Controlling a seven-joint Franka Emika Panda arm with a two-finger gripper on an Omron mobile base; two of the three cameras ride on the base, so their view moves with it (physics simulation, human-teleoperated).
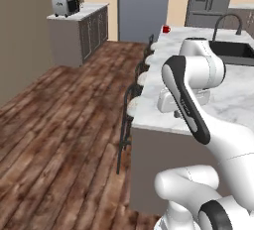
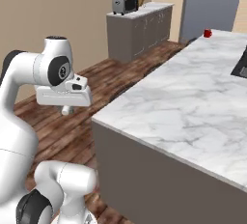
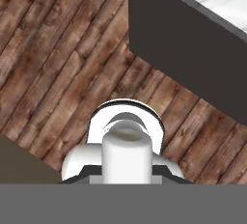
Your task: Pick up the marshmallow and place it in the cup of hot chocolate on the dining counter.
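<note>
Right base view puts my gripper [image 2: 66,108], fingers hidden so I cannot tell its opening, off the dining counter [image 2: 193,107], with the cup of hot chocolate [image 2: 207,33] far ahead at its distant corner

I get even, soft rendered light across both base views, bright enough to read everything, with no harsh glare. The dining counter [image 2: 183,107] top looks almost washed out toward its far right edge, its grey veins faint. The wood floor [image 1: 59,125] carries a mild sheen and soft shading under the stools [image 1: 130,110]. Everything is slightly soft and low in resolution; the far cup of hot chocolate [image 1: 166,29] is a blur of red. In the hand view, the counter's side panel reads nearly black.
</note>
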